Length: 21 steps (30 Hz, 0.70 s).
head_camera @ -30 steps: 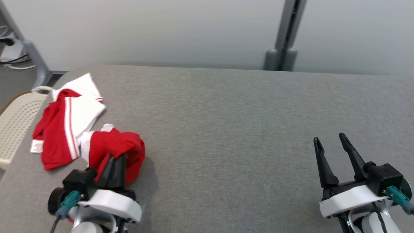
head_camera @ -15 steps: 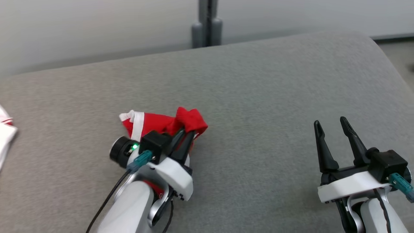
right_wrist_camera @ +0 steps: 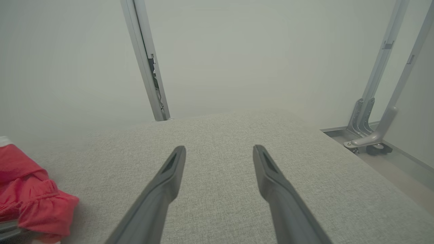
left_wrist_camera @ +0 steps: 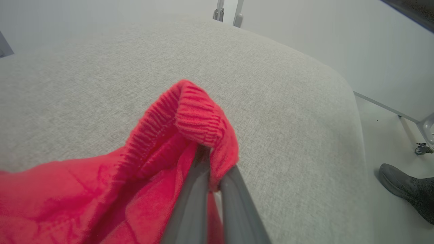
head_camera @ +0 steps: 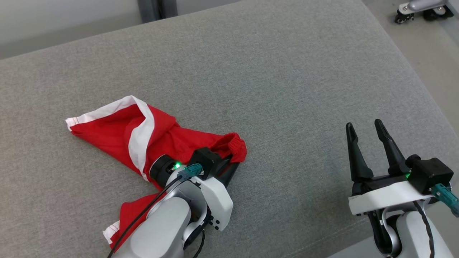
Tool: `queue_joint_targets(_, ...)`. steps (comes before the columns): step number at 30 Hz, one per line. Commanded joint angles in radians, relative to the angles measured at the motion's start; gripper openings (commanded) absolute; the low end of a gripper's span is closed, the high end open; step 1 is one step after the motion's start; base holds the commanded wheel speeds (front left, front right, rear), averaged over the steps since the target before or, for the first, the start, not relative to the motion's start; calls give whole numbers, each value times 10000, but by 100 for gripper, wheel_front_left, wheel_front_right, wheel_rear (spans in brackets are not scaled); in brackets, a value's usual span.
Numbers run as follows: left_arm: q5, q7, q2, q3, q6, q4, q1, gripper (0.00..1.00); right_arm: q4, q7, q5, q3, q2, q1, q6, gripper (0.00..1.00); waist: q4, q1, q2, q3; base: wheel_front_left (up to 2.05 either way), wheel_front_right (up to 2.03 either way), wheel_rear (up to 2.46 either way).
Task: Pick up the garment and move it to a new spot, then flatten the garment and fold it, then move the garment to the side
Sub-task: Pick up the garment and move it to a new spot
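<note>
Left gripper (head_camera: 231,165) of mine is clenched on the garment (head_camera: 118,132), which lies crumpled on the worktop (head_camera: 287,71) before me. Right gripper (head_camera: 364,124) hovers released, well apart from it.

Inscriptions, labels, brand marks, numerals, signs: none legible in any view.
</note>
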Motion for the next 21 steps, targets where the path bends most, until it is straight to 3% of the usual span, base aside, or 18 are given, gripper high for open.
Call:
queue_joint_targets(1,-98,-86,60,-73,-47,68,-219,8,-10,-42,4,-63,1,-87,19,100,-8,0,0,54,0,0,0)
queue_joint_targets(2,-247,-111,62,-178,-25,136,-207,94,-8,-42,-14,-75,10,-85,19,100,56,0,0,27,0,0,0)
queue_joint_targets(3,-380,-188,55,-277,-12,148,-223,100,-2,-42,-36,-87,14,-70,19,100,138,0,0,-13,0,0,0)
queue_joint_targets(13,-920,-1010,63,-610,427,-102,-102,100,-27,-40,-207,-200,14,40,19,100,1358,0,0,-419,0,0,0)
queue_joint_targets(21,-1445,-1734,457,633,1294,-702,393,100,4,-32,-383,-407,-98,122,19,100,2378,0,0,-654,0,0,0)
